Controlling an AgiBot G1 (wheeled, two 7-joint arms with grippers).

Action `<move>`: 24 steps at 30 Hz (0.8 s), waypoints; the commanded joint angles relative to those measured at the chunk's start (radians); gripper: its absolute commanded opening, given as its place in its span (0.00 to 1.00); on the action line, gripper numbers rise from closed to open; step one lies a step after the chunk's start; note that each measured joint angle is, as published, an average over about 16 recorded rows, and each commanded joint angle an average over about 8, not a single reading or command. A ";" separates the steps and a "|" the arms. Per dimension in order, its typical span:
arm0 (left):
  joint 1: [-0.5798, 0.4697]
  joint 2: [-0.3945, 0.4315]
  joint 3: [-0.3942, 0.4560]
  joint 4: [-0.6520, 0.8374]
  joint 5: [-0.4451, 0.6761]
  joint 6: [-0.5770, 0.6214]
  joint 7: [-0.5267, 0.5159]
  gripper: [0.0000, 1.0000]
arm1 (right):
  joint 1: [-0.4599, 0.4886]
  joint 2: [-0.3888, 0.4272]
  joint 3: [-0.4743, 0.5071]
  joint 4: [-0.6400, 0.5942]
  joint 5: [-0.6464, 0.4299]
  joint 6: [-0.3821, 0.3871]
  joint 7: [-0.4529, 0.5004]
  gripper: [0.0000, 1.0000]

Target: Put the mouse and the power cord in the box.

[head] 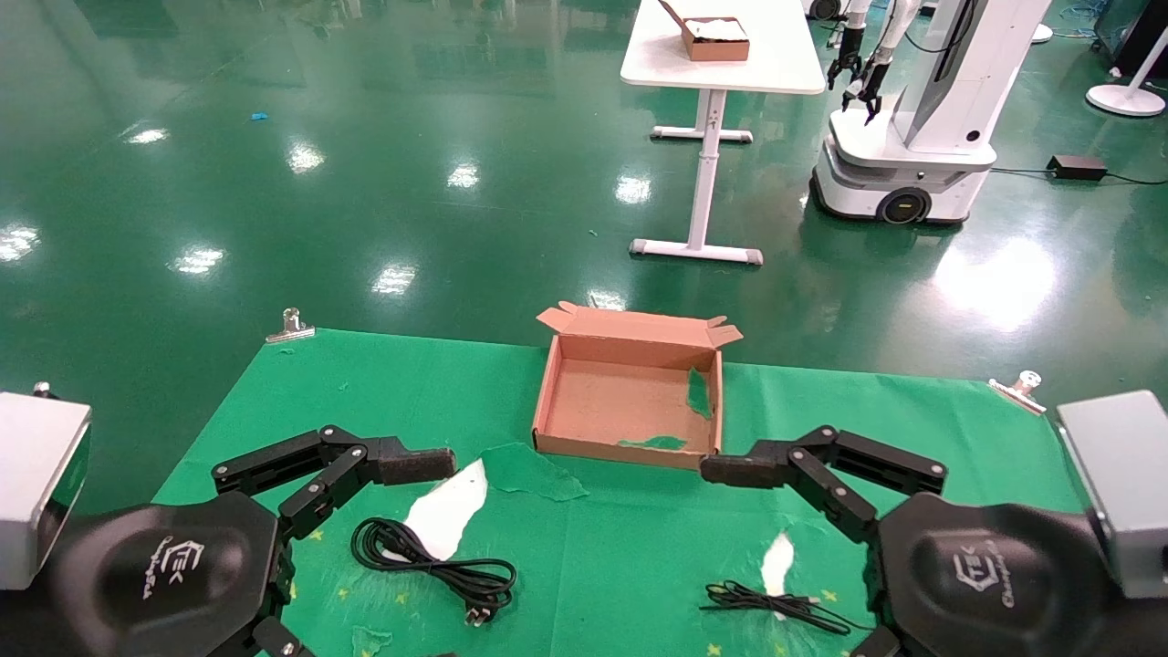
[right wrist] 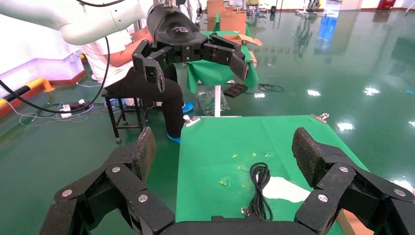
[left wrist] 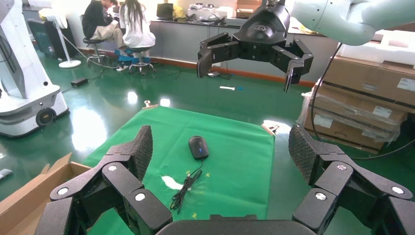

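both hands are spread wide and holding nothing: left hand [head: 415,511] over the table [head: 630,557] near the coiled power cord [head: 429,564], right hand [head: 757,520] near the mouse [left wrist: 198,147]. the box [head: 630,401] sits empty between them at the table's far edge.

White logo mark plus script wording seen on both wrist housings [head: 160,566] [head: 990,570] in head view; lettering looked like "TEK", script line too small to read. White labels noted on stacked cartons [left wrist: 364,98] in left wrist view, print illegible. Nothing readable on box [head: 630,401], cord [head: 429,557] or mouse [left wrist: 198,147].
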 commanded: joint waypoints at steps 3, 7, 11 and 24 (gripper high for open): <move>0.000 0.000 0.000 0.000 0.000 0.000 0.000 1.00 | 0.000 0.000 0.000 0.000 0.000 0.000 0.000 1.00; 0.000 0.000 0.000 0.000 0.000 0.000 0.000 1.00 | 0.000 0.000 0.000 0.000 0.000 0.000 0.000 1.00; 0.000 0.000 0.000 0.000 0.000 0.000 0.000 1.00 | 0.000 0.000 0.000 0.000 0.000 0.000 0.000 1.00; -0.002 -0.006 0.007 -0.007 0.020 0.003 0.001 1.00 | -0.003 0.004 -0.002 0.001 -0.009 -0.002 -0.003 1.00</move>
